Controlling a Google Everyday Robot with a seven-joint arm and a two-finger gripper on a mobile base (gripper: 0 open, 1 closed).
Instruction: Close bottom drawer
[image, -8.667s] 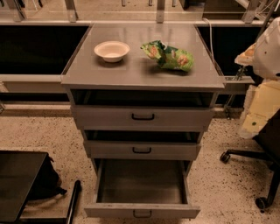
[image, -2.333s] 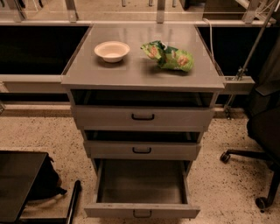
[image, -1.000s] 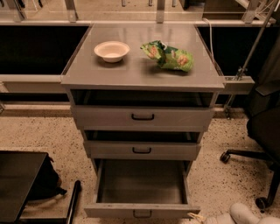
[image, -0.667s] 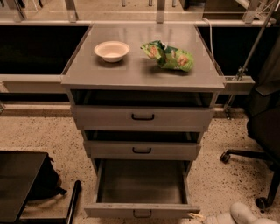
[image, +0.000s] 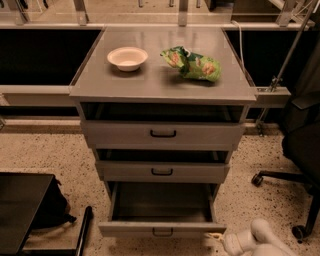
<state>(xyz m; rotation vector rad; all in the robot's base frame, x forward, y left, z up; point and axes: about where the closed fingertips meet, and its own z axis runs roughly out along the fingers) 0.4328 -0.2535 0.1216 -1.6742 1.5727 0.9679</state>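
Seeing white gripper (image: 226, 240) sitting low right, just beside front corner of grey metal bottom drawer (image: 162, 229) standing pulled out; grip state: can't tell.

Three drawers (image: 162, 171); one bowl (image: 127, 58); one snack bag (image: 192, 64); one pincer (image: 221, 238) lower right.

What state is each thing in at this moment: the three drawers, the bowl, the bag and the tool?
Bottom drawer: pulled far out, nothing visible inside.
Middle drawer: open a little.
Top drawer: open a little.
Bowl: upright on the cabinet top, looks empty.
Snack bag: lying crumpled, right of the bowl.
Tool: low by the bottom drawer's front right corner.
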